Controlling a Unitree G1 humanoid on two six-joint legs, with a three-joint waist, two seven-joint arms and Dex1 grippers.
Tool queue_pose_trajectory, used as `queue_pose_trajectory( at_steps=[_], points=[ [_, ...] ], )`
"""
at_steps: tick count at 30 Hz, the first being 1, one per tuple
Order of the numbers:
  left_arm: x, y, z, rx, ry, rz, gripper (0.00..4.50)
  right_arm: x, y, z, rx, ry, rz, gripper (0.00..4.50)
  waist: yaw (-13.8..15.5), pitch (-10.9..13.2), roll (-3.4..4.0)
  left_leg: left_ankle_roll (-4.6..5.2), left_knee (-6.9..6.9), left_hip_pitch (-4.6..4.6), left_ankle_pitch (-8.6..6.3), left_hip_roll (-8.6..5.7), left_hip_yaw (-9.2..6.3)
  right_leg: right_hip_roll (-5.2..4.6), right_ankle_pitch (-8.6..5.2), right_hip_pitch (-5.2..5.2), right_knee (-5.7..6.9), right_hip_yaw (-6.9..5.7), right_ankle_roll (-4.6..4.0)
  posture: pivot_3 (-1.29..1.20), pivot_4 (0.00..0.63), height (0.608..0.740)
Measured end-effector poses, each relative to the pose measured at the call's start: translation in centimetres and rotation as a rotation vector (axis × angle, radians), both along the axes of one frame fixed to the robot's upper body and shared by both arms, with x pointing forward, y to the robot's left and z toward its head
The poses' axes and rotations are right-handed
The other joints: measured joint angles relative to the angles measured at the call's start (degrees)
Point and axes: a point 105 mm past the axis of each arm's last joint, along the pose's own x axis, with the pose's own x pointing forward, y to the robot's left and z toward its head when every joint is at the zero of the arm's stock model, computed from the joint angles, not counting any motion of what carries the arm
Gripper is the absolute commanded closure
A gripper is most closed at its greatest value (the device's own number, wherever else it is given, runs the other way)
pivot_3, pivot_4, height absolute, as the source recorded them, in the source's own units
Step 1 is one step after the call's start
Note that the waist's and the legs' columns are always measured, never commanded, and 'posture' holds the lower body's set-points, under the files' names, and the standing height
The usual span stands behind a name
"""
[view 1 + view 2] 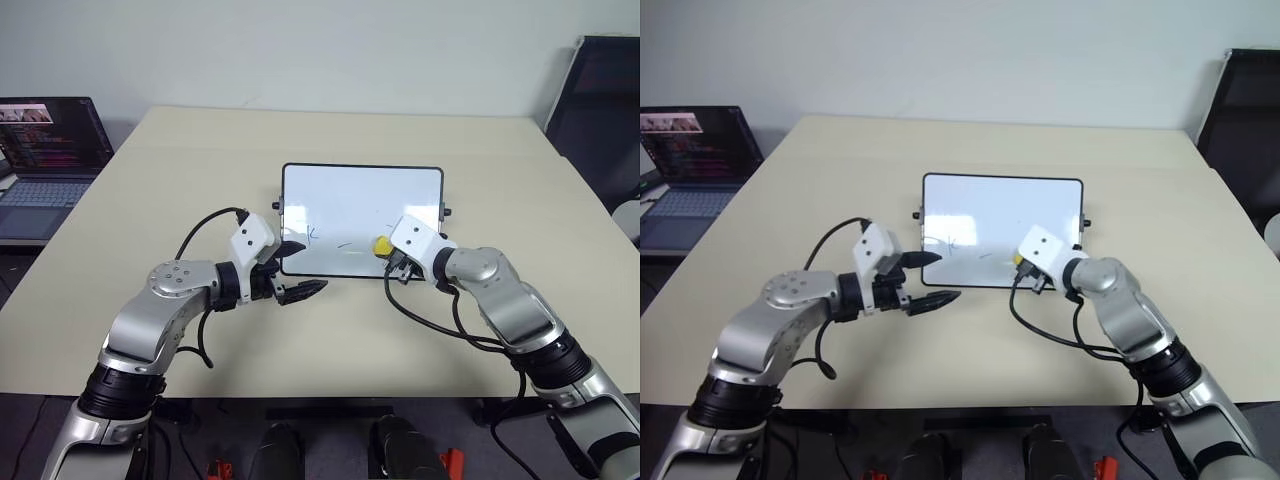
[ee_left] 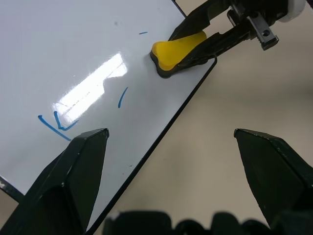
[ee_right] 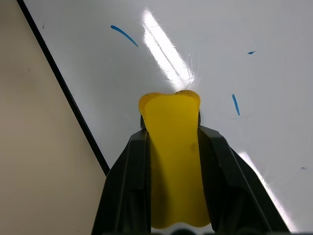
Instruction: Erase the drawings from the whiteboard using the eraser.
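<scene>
The left gripper [image 1: 300,275] hangs nearest, its two black fingers spread wide apart and holding nothing, just off the near left corner of the whiteboard [image 1: 362,190]. The whiteboard lies flat near the middle of a beige table [image 1: 150,200]. The right gripper [image 3: 173,161] is clamped on the yellow eraser [image 3: 172,147], which sits between its fingers with its dark underside on the white surface, close to the board's near edge toward the right corner. A few blue drawings [image 2: 56,125] are on the board: a K-like shape near the left gripper, a short curved stroke and small dashes closer to the eraser. An open laptop [image 1: 45,165] sits off the table's far left side.
</scene>
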Motion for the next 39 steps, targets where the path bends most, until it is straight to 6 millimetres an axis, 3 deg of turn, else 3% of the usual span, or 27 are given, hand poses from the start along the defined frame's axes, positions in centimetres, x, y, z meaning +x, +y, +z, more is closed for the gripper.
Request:
queue_pose_trajectory(
  at_steps=[4, 9, 13, 17, 25, 39],
  points=[
    [0.0, -0.1, 0.0, -0.004, -0.002, -0.003, 0.0, 2.2, -1.2, 2.5, -0.003, -0.158, -0.109, 3.5, -0.03, 0.0, 0.0, 0.0, 0.04, 0.0, 0.01, -0.01, 0.02, -0.01, 0.01, -0.02, -0.01, 0.04, -0.01, 0.0, 0.15, 0.74],
    [0.0, -0.2, 0.1, -0.007, -0.007, -0.006, 0.0, 1.1, -1.7, 1.5, -0.048, -0.088, -0.061, 3.5, 0.17, -0.05, -0.08, 0.0, -0.01, -0.01, 0.0, -0.01, 0.02, -0.01, 0.0, 0.04, -0.02, 0.02, 0.0, 0.0, 0.15, 0.74],
    [0.1, -0.3, 0.3, -0.009, -0.014, -0.009, 0.0, -0.3, -1.2, -0.2, -0.084, -0.001, 0.011, 3.5, -0.01, -0.05, -0.08, 0.0, -0.05, 0.0, 0.0, 0.0, 0.02, 0.0, 0.0, 0.01, -0.01, 0.02, 0.0, 0.0, 0.15, 0.74],
    [0.1, -0.3, 0.4, -0.009, -0.017, -0.009, 0.0, -0.2, -1.2, -0.4, -0.095, 0.009, 0.01, 3.5, -0.07, -0.05, -0.08, -0.01, 0.0, 0.04, 0.0, -0.01, 0.02, -0.02, 0.0, 0.01, -0.02, 0.03, -0.01, 0.0, 0.15, 0.74],
    [0.1, -0.4, 0.5, -0.012, -0.021, -0.012, 0.0, 3.0, 0.4, 2.3, -0.046, -0.152, -0.048, 3.5, -1.12, -0.01, -0.1, 0.0, 0.01, 0.12, 0.01, -0.03, 0.02, -0.04, 0.0, 0.0, -0.08, 0.07, -0.02, 0.0, 0.15, 0.74],
    [0.1, -0.4, 0.5, -0.012, -0.021, -0.012, 0.0, 3.7, 2.4, 3.4, 0.015, -0.207, -0.001, 3.5, -1.64, -0.01, -0.1, 0.01, -0.22, 0.2, 0.02, -0.01, 0.03, 0.02, 0.01, -0.04, 0.11, 0.07, -0.03, 0.0, 0.15, 0.74]
  ],
)
